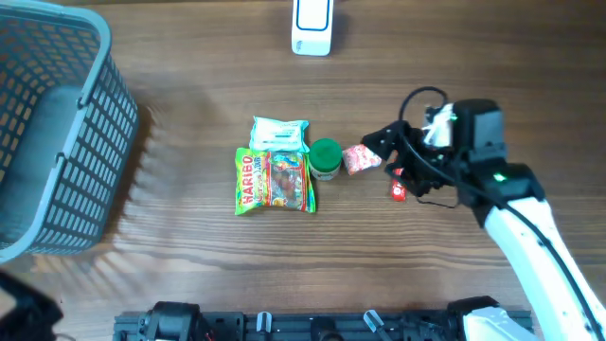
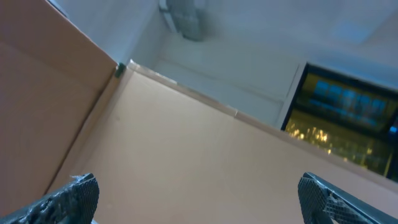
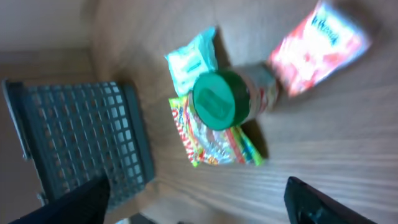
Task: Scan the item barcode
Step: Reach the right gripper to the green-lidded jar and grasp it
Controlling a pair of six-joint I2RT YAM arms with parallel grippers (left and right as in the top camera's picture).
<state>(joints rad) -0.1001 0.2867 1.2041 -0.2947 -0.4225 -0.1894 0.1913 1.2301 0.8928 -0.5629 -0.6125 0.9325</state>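
Five items lie mid-table: a Haribo bag [image 1: 275, 180] [image 3: 214, 146], a white-and-teal packet [image 1: 280, 133] [image 3: 191, 59], a green-lidded jar [image 1: 326, 159] [image 3: 219, 99], a pink snack packet [image 1: 360, 159] [image 3: 314, 46] and a small red packet. No barcode shows on any of them. A white scanner [image 1: 312, 26] stands at the far edge. My right gripper [image 1: 386, 163] [image 3: 199, 211] hangs open just right of the pink packet, with nothing between its fingers. The left gripper [image 2: 199, 199] is open and empty, facing a beige wall. Only a dark bit of the left arm [image 1: 19, 308] shows at the bottom-left corner.
A grey mesh basket [image 1: 57, 142] [image 3: 87, 137] takes up the table's left side. The right arm's white link [image 1: 530, 237] crosses the right front of the table. Bare wood lies between the items and the scanner.
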